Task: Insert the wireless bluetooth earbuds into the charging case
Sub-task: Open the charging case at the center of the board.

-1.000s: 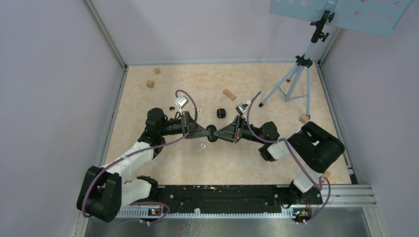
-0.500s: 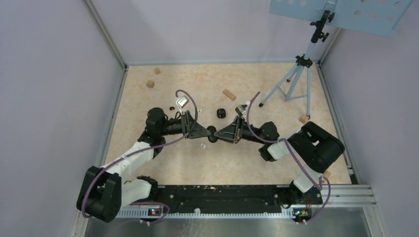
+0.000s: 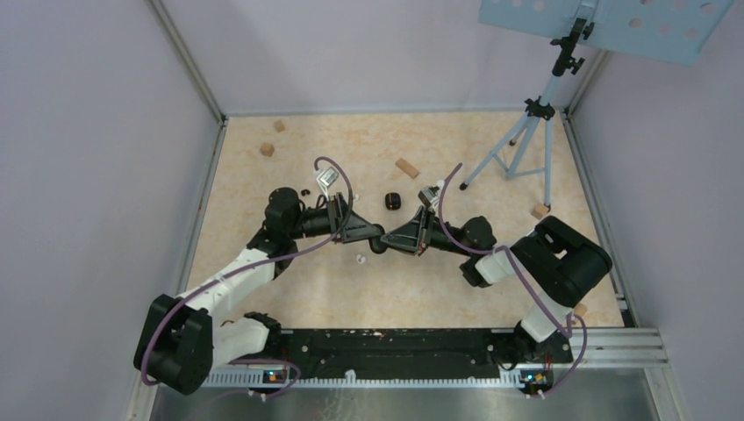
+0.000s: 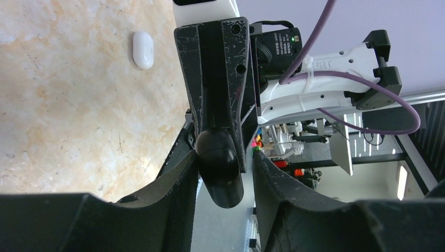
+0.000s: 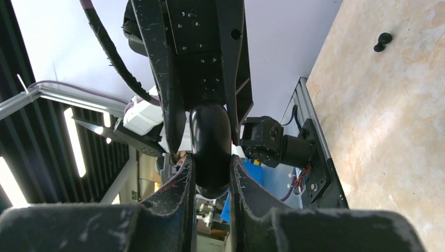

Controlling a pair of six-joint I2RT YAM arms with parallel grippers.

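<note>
- Gripping the black charging case (image 5: pixel 209 131) firmly, the right gripper (image 5: pixel 210 160) hangs over the table's (image 5: pixel 393 131) middle
- left gripper (image 4: pixel 224 157) has its jaws parted around it
- white earbud (image 4: pixel 142 50) lies on the table, not yet inserted

Overhead camera sits high behind the arm bases, looking down on the whole table (image 3: pixel 289 167). Left wrist camera, in tight, peers out past the left gripper (image 4: pixel 224 176) toward the right arm. Right wrist camera stares straight back past the right gripper (image 5: pixel 210 173). Both wrist views catch the same black charging case (image 4: pixel 219 152) between them, close up.
</note>
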